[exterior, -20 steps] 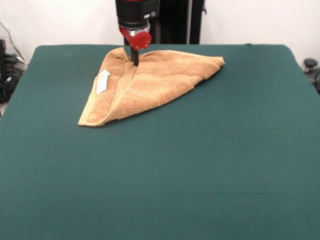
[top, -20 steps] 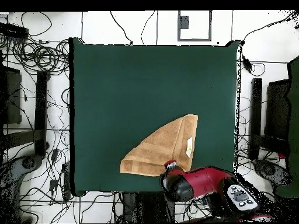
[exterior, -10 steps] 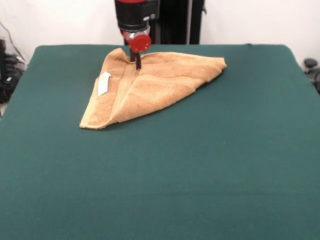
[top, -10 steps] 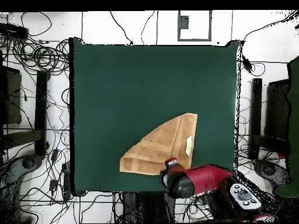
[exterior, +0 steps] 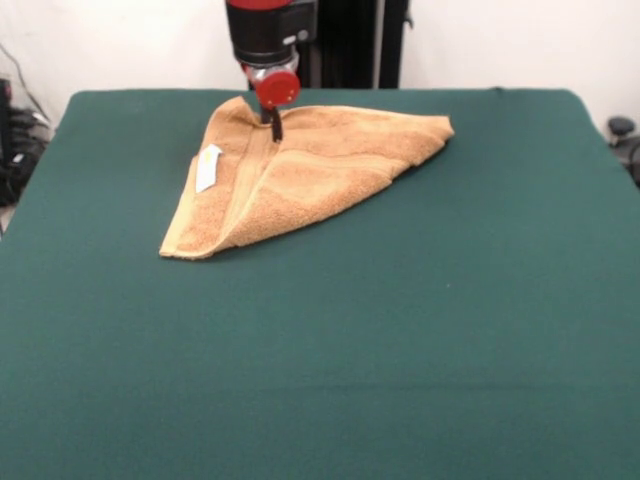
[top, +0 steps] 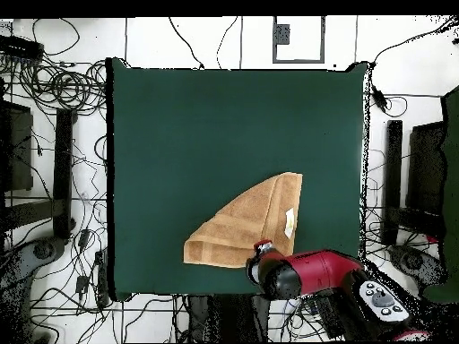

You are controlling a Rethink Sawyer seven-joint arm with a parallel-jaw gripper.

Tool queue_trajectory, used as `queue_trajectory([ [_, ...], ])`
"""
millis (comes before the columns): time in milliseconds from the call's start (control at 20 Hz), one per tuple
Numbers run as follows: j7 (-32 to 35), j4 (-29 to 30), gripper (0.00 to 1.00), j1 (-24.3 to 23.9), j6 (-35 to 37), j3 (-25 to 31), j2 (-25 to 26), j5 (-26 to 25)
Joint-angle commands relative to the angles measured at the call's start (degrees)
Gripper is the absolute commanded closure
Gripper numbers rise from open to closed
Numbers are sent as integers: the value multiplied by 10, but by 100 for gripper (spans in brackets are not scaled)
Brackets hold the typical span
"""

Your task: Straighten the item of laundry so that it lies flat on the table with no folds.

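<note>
The item of laundry (exterior: 300, 170), a tan-orange towel, lies folded into a rough triangle on the far part of the green table (exterior: 400, 330). One layer is doubled over, and a white label (exterior: 207, 166) shows on its left flap. My gripper (exterior: 274, 128) comes straight down onto the towel's far fold. Its dark fingertips are pinched together, shut on the cloth, beside a small raised peak. From overhead, the towel (top: 246, 224) sits near the table's (top: 206, 134) bottom edge, with the red gripper (top: 262, 246) head over its lower edge and the fingertips hidden.
Cables (top: 63, 85) and dark stands (top: 64, 170) crowd the floor all round the table in the overhead view. The arm's red body (top: 314, 273) reaches in from the bottom right. Dark gear (exterior: 12, 140) stands off the table's left side in the front view.
The gripper has shifted slightly, and the towel has slid a little with it, its corners moving a few pixels rightward in the front view. The fold pattern is unchanged.
</note>
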Motion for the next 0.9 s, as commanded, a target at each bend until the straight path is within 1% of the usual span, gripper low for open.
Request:
queue_trajectory([
  [50,-66,-121,0,11,-9,105,45,40],
  [200,-65,-123,0,12,-1,105,44,40],
  [400,-64,-115,0,13,20,104,22,46],
  [600,-81,-92,0,-1,52,118,-6,64],
  [900,-93,-90,0,-1,109,113,-25,84],
])
